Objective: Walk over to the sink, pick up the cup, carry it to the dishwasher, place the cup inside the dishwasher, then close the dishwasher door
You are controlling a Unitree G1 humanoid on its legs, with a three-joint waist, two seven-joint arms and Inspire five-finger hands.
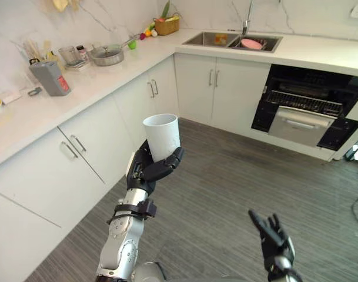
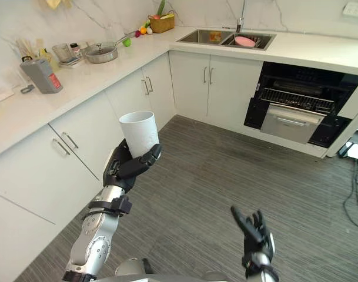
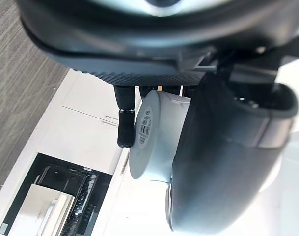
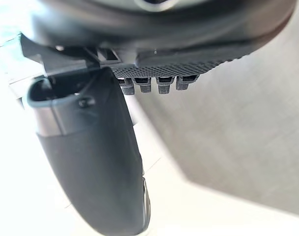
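White cup (image 1: 162, 136) is clear of the sink (image 1: 202, 39), so pickup looks done; carrying, placing and door-closing remain. Left eye view: cup upright in left robot hand (image 1: 144, 170), over the floor, well apart from the open dishwasher (image 1: 305, 103). Right eye view: right robot hand (image 2: 253, 232) low, fingers straight, empty. Left wrist view: fingers and thumb curled round the cup's wall. Right wrist view: nothing held.

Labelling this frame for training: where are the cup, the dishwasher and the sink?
cup (image 1: 161, 136), left eye view, on its white side wall.
dishwasher (image 1: 300, 124), left eye view, on its silver front panel.
sink (image 1: 197, 40), left eye view, on the bare part of its left basin.
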